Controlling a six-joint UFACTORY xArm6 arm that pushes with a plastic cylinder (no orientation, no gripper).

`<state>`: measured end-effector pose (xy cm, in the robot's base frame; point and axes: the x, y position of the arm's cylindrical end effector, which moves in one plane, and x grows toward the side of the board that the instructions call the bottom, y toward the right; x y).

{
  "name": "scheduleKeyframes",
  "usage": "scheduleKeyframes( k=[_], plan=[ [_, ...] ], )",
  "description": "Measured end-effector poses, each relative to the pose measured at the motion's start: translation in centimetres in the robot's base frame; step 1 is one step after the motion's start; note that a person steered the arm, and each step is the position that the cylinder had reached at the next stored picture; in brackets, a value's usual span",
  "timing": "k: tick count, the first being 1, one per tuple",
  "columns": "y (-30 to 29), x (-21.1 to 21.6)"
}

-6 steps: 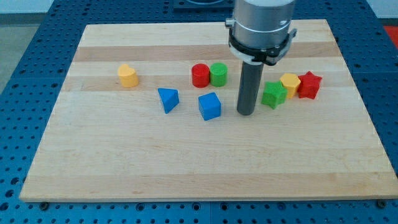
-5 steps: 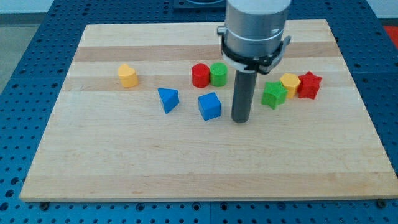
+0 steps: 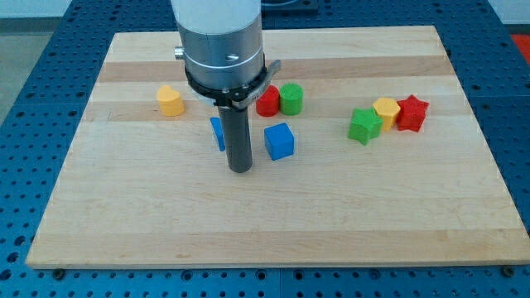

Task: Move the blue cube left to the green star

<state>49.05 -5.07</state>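
The blue cube [image 3: 280, 141] sits near the middle of the wooden board [image 3: 273, 223]. The green star [image 3: 364, 125] lies well to its right, touching a yellow block [image 3: 387, 111] with a red star [image 3: 411, 112] beyond. My tip [image 3: 239, 169] rests on the board just left of and slightly below the blue cube, a small gap apart. The rod hides most of a blue triangular block [image 3: 216, 132] behind it.
A red cylinder [image 3: 267, 102] and a green cylinder [image 3: 291, 98] stand side by side just above the blue cube. A yellow block [image 3: 170, 100] sits at the view's left.
My tip has moved from the right side of the blue cube across to its left side. The blocks have not moved.
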Motion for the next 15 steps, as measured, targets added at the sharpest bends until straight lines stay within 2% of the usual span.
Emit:
scheduleKeyframes(
  k=[2,5,7,8,10,11,13,15],
  plan=[
    [-0.1,-2.0],
    [6.4,-2.0],
    [1.0,-3.3],
    [2.0,-3.3],
    [8.1,-3.3],
    [9.2,-3.4],
    [7.5,-6.4],
    [11.5,-5.9]
  ],
)
